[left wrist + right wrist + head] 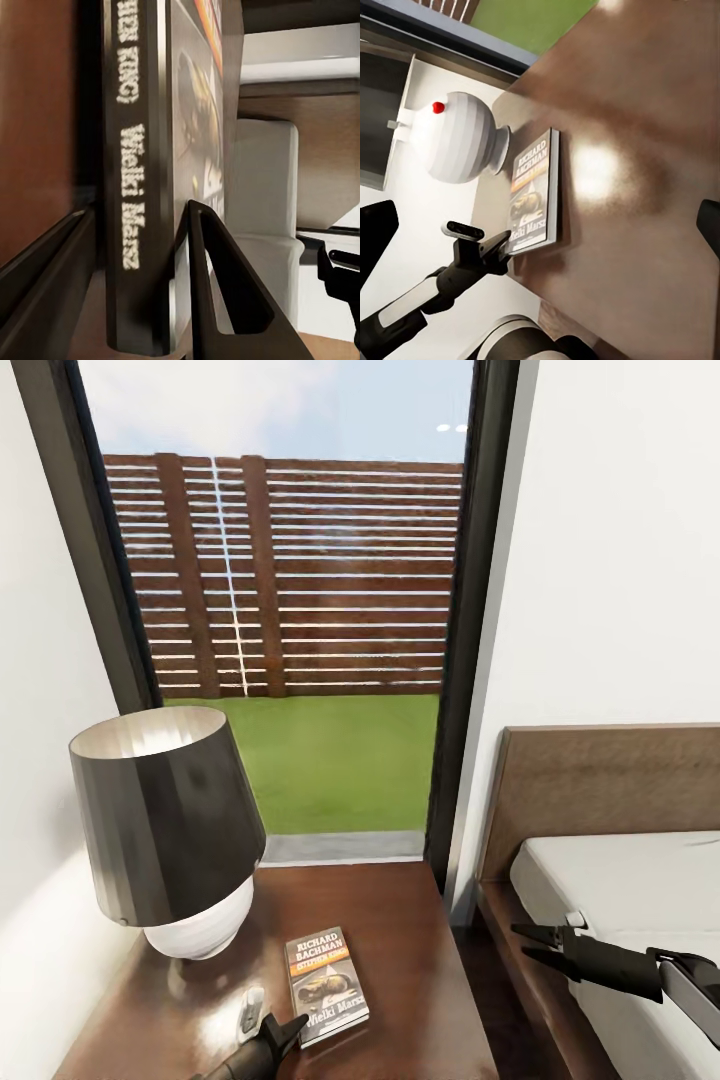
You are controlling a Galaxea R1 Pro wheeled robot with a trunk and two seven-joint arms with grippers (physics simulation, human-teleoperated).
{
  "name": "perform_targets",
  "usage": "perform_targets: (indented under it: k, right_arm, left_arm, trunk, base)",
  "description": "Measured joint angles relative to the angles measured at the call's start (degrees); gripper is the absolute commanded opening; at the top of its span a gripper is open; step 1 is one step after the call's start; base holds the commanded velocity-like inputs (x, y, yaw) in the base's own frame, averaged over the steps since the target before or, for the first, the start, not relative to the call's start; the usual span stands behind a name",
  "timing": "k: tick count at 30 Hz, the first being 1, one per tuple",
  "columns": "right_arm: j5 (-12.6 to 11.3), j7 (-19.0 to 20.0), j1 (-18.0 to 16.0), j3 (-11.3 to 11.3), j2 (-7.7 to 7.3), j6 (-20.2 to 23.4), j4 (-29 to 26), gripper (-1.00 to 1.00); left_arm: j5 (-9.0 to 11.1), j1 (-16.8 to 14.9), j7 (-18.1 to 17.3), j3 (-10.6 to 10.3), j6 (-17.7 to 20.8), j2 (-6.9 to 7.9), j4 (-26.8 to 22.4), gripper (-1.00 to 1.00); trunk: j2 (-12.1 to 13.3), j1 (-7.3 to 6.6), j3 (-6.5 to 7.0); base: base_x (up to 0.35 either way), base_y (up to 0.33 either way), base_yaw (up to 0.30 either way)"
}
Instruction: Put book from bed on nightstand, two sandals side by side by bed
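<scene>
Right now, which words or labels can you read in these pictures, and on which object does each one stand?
"RICHARD BACHMAN": front cover of the book lying on the nightstand.
"Wielki Marsz": lower cover and spine.
"...KING)": spine, start cut off.
Orange band lettering: too blurred to read.
Lamp: no text.

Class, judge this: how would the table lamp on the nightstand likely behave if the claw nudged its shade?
The lamp probably tips easily: its wide dark shade overhangs a smaller rounded white base. It likely slides too, since the nightstand top looks glossy.

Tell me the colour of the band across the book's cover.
Orange, under the white author lettering on the book; clearest in the head view.
</scene>
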Motion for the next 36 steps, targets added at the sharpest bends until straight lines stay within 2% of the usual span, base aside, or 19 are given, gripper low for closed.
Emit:
perform_targets:
  k: [10,13,26,27,36]
  right_arm:
    - [0.00,0.01,0.00,0.00,0.00,0.01,0.00,1.00]
    - [-0.02,0.01,-0.02,0.00,0.00,0.00,0.00,1.00]
    - [0.00,0.01,0.01,0.00,0.00,0.03,0.00,1.00]
    - [0.00,0.00,0.01,0.00,0.00,0.01,0.00,1.00]
    - [0.00,0.01,0.01,-0.02,0.00,0.01,0.00,1.00]
  left_arm:
    - [-0.18,0.00,-0.07,0.04,-0.13,0.00,0.03,-1.00]
    - [-0.89,0.00,-0.05,0.12,-0.43,0.01,0.13,-1.00]
    - [-0.95,0.01,-0.09,0.19,-0.44,0.01,0.14,-1.00]
    - [-0.96,0.01,-0.10,0.20,-0.44,0.03,0.14,1.00]
    - [-0.70,0.00,-0.19,0.27,-0.14,0.01,0.10,1.00]
  trunk:
    - [0.00,0.00,0.00]
    - [1.19,-0.65,0.53]
    - [1.21,-0.65,0.53]
    - [1.21,-0.65,0.53]
    - [1.21,-0.66,0.54]
  base:
    - [0.000,0.000,0.000]
    - [0.000,0.000,0.000]
    - [0.000,0.000,0.000]
    - [0.000,0.000,0.000]
    - [0.000,0.000,0.000]
